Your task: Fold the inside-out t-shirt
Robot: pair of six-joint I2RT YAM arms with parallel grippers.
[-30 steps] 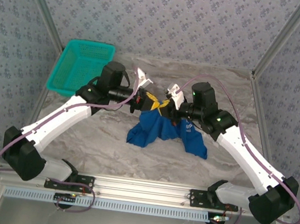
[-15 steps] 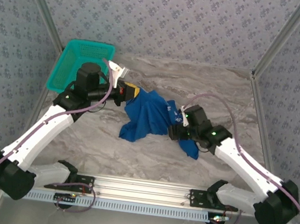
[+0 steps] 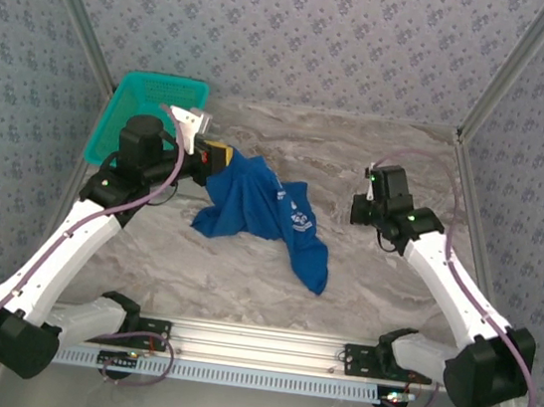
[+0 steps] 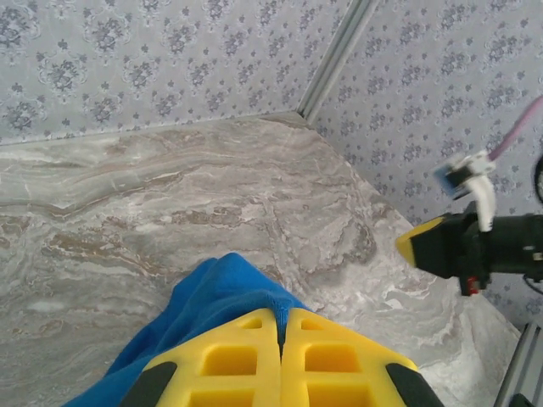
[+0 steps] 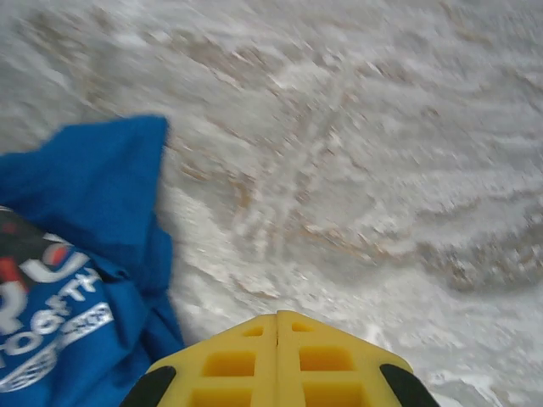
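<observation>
Right gripper (image 3: 357, 213) hangs low over the marble table (image 3: 241, 285), its yellow fingers (image 5: 237, 360) pressed together on nothing. The inside-out t-shirt (image 3: 261, 212) lies just to its left, apart from it; in the right wrist view the royal-blue cloth (image 5: 85, 212) with its pale print (image 5: 47, 339) sits just beside the fingertips. One tail of the shirt trails toward the near edge. Farther back, the left gripper (image 3: 213, 156) pinches the shirt's far left corner, with cloth (image 4: 212, 292) bulging from between its closed fingers (image 4: 233, 360). Beyond that stands a teal mesh basket (image 3: 148, 117).
</observation>
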